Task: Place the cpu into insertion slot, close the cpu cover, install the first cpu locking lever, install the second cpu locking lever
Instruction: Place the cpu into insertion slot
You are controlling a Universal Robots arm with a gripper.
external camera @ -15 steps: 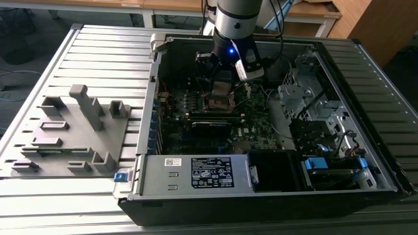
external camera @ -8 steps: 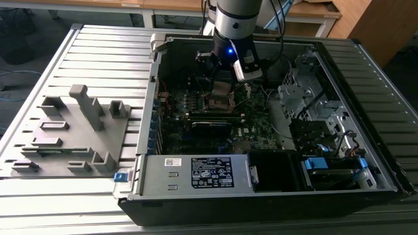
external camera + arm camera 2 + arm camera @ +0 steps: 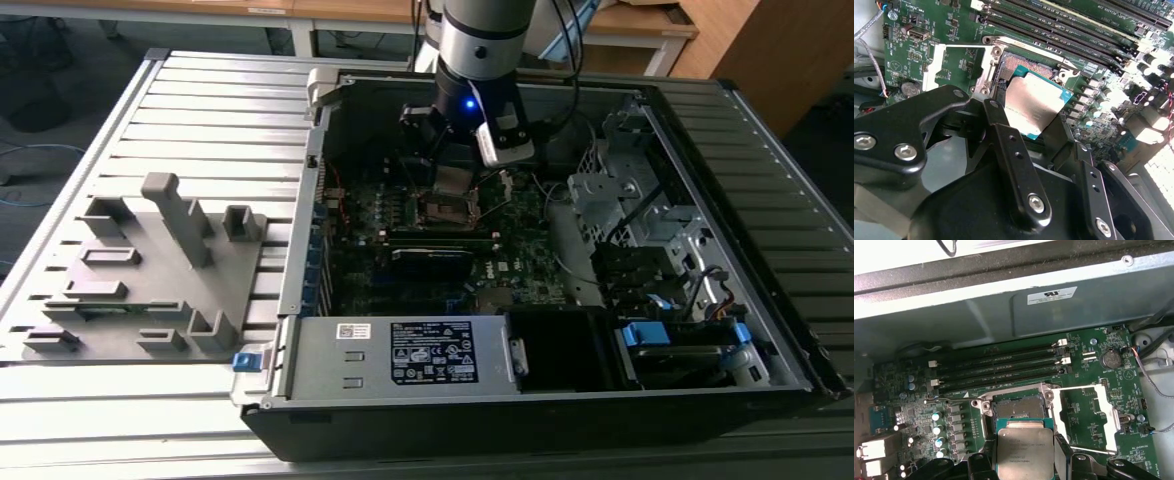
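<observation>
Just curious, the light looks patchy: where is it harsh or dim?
Second wrist view: glare washes out the board at one edge, and the cpu gleams pale. First wrist view: a blown-out white band lies beyond the case wall. Exterior view: inside the case it is dim; a blue lamp glows on the arm.

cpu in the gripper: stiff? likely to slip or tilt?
Probably rigid: the cpu looks like a flat, metal-faced plate. Likely light, being thin. It may slip or tilt, since the gripper pinches only its edges near the socket.
</observation>
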